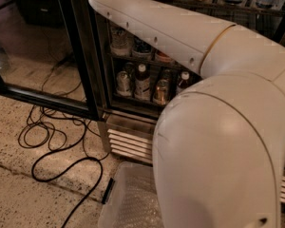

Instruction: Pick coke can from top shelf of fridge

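Observation:
The fridge [133,122] stands open, its black-framed glass door [78,51] swung out to the left. My white arm [180,32] rises from the lower right and crosses the fridge opening to the top left, where it leaves the picture. The gripper is out of view above the top edge. Along the top edge a dark rack [228,6] carries the bottoms of several drinks; I cannot tell whether it is the top shelf. No coke can can be made out, and the arm hides much of the interior.
Two lower racks hold bottles and cans [141,82]. A louvred steel grille [128,144] runs along the fridge base. Black cables [52,141] loop over the speckled floor on the left. A clear plastic bin [130,201] sits on the floor in front, beside my arm's large lower link [218,165].

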Controlling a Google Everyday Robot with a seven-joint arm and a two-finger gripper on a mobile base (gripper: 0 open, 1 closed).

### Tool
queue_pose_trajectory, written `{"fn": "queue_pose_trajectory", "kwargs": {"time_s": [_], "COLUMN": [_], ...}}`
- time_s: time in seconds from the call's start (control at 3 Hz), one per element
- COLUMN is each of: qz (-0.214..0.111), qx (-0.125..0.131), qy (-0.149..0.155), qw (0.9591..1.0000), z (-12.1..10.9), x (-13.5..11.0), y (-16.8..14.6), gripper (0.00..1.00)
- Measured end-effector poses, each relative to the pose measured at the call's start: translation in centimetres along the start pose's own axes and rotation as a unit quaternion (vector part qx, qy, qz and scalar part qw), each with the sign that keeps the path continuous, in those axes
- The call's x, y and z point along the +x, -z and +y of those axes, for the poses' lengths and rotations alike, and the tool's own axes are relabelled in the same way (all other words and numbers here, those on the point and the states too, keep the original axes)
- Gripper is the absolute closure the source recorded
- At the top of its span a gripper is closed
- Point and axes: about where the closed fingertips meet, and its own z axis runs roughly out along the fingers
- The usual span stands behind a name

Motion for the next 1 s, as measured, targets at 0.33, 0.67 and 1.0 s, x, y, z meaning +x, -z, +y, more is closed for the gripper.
{"fn": "queue_pose_trajectory", "kwargs": {"time_s": [0.33, 0.67, 1.0], "qz": [0.007, 0.010, 0.013], "qx": [0.010, 0.019, 0.029], "qy": [-0.005, -0.008, -0.012], "qw": [0.9999, 0.9997, 0.9994], "z": [-0.36, -0.78, -1.30], "x": [0.10, -0.05, -0.19], "y": [-0.52, -0.81, -1.02], "gripper": [0.41, 0.44, 0.46]}}
